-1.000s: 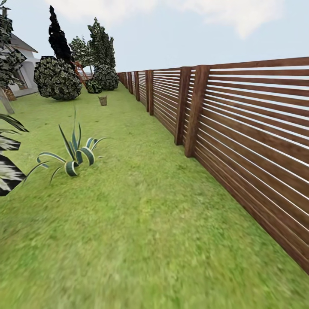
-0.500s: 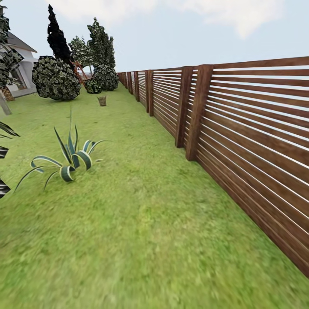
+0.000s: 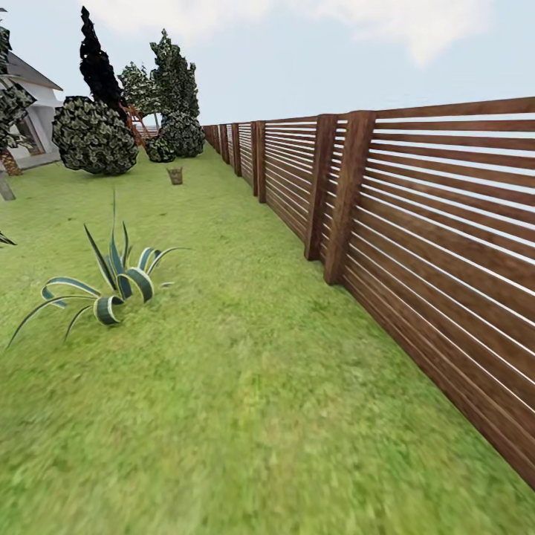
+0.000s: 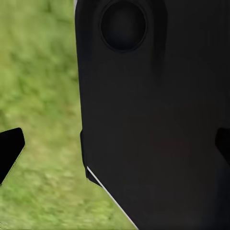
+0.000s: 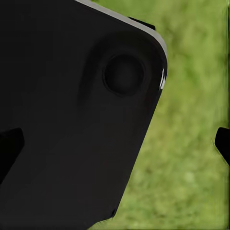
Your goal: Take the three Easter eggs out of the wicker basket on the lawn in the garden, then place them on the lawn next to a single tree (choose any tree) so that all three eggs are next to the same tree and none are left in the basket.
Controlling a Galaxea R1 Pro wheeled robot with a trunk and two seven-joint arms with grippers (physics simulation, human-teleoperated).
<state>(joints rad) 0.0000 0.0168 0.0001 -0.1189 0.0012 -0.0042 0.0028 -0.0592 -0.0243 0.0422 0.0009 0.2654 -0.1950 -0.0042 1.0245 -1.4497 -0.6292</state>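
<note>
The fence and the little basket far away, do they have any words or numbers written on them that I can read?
None: there is no readable text.
The fence has plain brown slats, with no letters or numbers.
The wicker basket on the lawn is too small and far away to tell whether it has any marks.
The white house shows no sign.

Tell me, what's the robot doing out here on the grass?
Nothing is being handled right now. The robot is out on the lawn, beside a long brown slat fence. Far ahead on the grass stands a small brown wicker basket, near round bushes and tall dark trees. A striped spiky plant grows closer by. Both wrist views show grass behind a dark robot part, so each tool's state is unclear.
</note>
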